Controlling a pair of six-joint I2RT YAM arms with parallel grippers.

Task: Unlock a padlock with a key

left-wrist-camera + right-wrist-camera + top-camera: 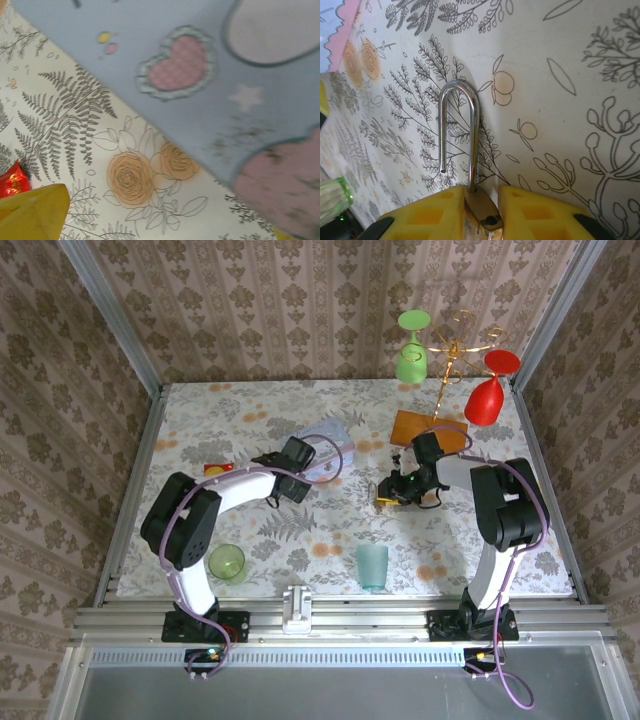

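Observation:
The brass padlock (pixel 481 207) lies on the flowered tablecloth between the yellow fingers of my right gripper (pixel 482 202). Its silvery shackle (pixel 473 130) is sprung, with one leg ending free above the body. The left pad rests against the body, and a sliver of cloth shows between the body and the right pad. From above, that gripper (pixel 398 490) is low over the padlock (pixel 386 499), right of centre. The key is hidden. My left gripper (pixel 290 473) hangs wide open beside the blue tin (pixel 327 450), one yellow fingertip (pixel 30 215) at the wrist view's lower left.
The blue tin (pixel 200 75) with pink hearts lies close under the left wrist, beside a red wrapper (pixel 12 181). A green cup (pixel 226 562) and a teal cup (pixel 372 566) stand near the front. A gold glass rack (pixel 455 345) with hanging glasses stands back right.

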